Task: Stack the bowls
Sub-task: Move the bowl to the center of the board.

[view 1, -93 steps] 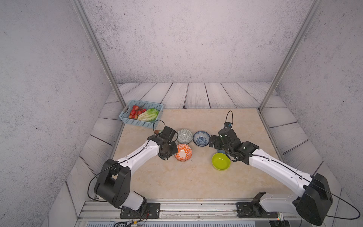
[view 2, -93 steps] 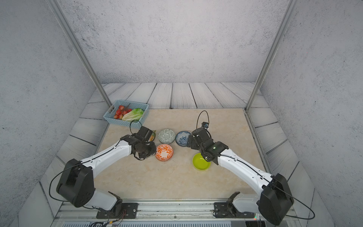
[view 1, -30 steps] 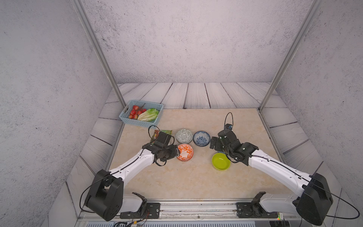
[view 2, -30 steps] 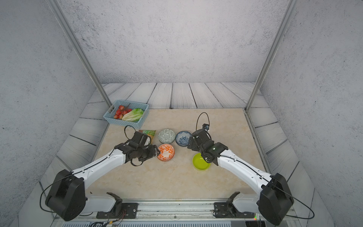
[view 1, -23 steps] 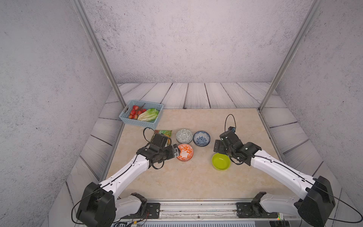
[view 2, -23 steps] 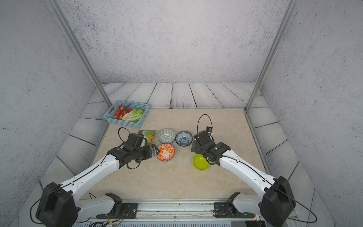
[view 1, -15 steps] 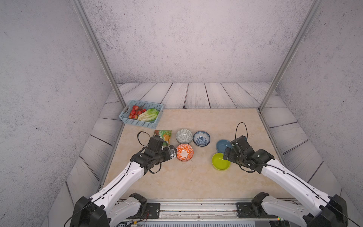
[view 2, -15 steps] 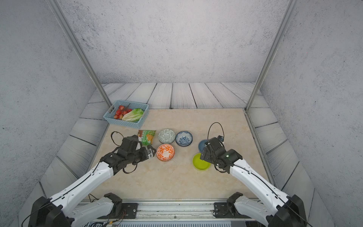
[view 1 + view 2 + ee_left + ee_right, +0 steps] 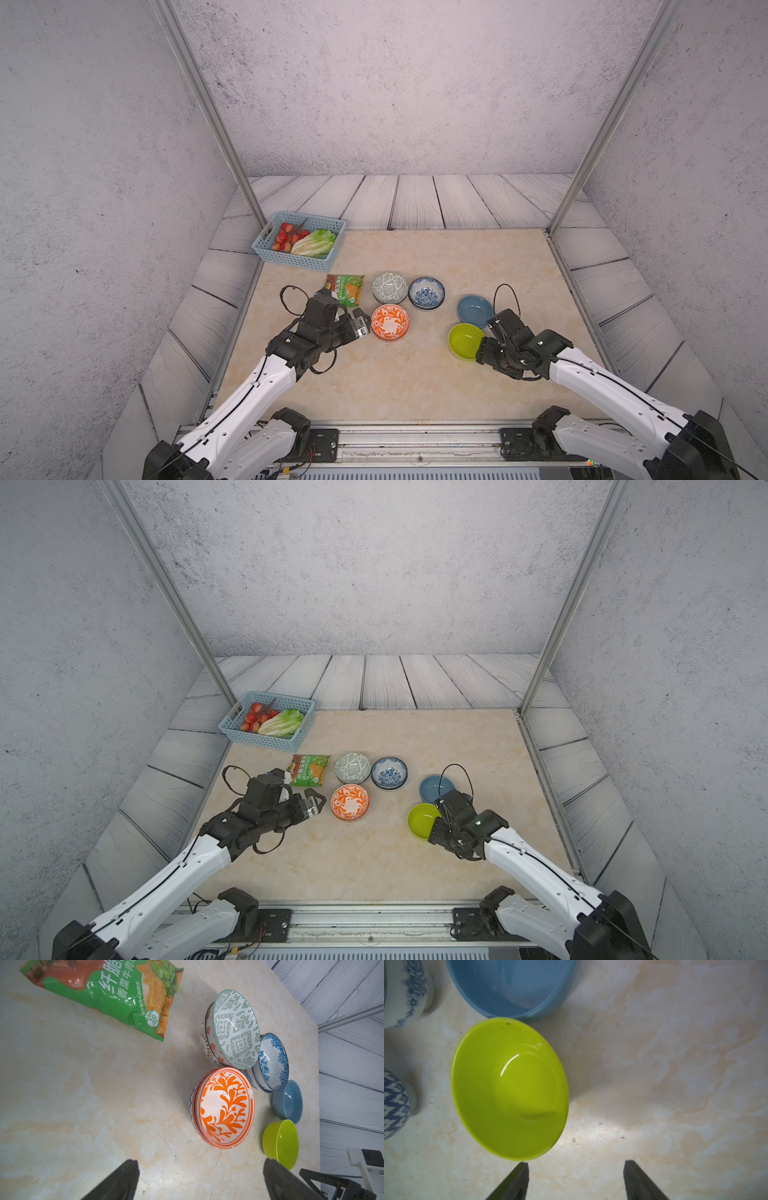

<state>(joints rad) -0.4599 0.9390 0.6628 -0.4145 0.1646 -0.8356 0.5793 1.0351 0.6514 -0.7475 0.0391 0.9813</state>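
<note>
A light-blue basket (image 9: 293,261) with little holes sits at the far left corner of the bench (image 9: 415,382), and part of it hangs over the grey wooden boards (image 9: 415,203). Inside it are small red fruits (image 9: 286,237) on the left and a green leafy lettuce (image 9: 313,243) on the right. The two are touching. I cannot tell what kind of fruit they are.

A green snack bag (image 9: 347,289) lies flat on the bench, near the basket but not touching it. It has an orange picture and white writing on it.

The bench top is pale and looks like marble. Two slanting metal poles (image 9: 208,112) stand at the far corners of the bench. Rough grey walls (image 9: 395,83) go all around.
</note>
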